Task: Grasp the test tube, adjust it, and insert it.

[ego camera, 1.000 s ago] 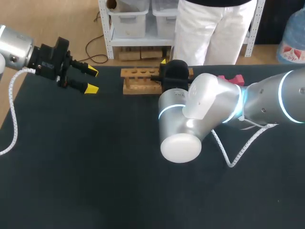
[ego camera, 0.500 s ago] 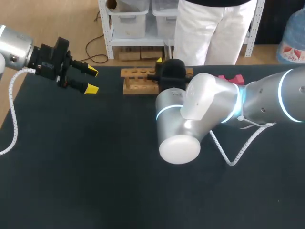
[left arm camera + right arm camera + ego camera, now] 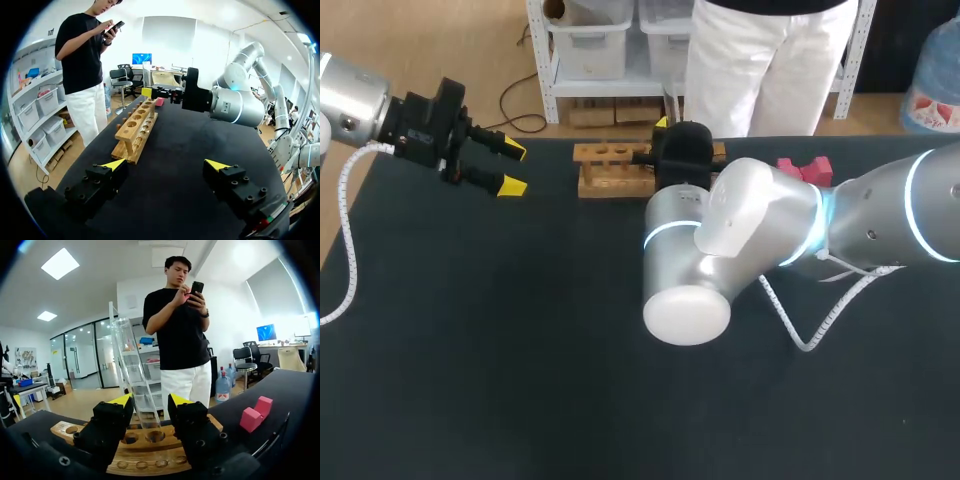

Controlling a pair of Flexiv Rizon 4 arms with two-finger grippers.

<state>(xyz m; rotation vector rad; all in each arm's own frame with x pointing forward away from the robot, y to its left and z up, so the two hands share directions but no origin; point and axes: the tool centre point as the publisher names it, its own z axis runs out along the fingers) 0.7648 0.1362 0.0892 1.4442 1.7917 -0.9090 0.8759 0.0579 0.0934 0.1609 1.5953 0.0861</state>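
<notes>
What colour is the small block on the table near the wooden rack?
The block is pink, clearest in the right wrist view.

The left gripper [image 3: 513,168] is hovering with its fingers spread wide; the right gripper [image 3: 150,401] is part open around the tube [image 3: 135,367].

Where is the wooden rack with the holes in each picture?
Head view: the wooden rack stands at the table's far edge, partly hidden behind the right arm.
Left wrist view: the rack stretches away ahead of the open left gripper.
Right wrist view: the rack is just under the right gripper, which is part open around the test tube.
Shared landmark: the pink block near one end of the rack.
</notes>
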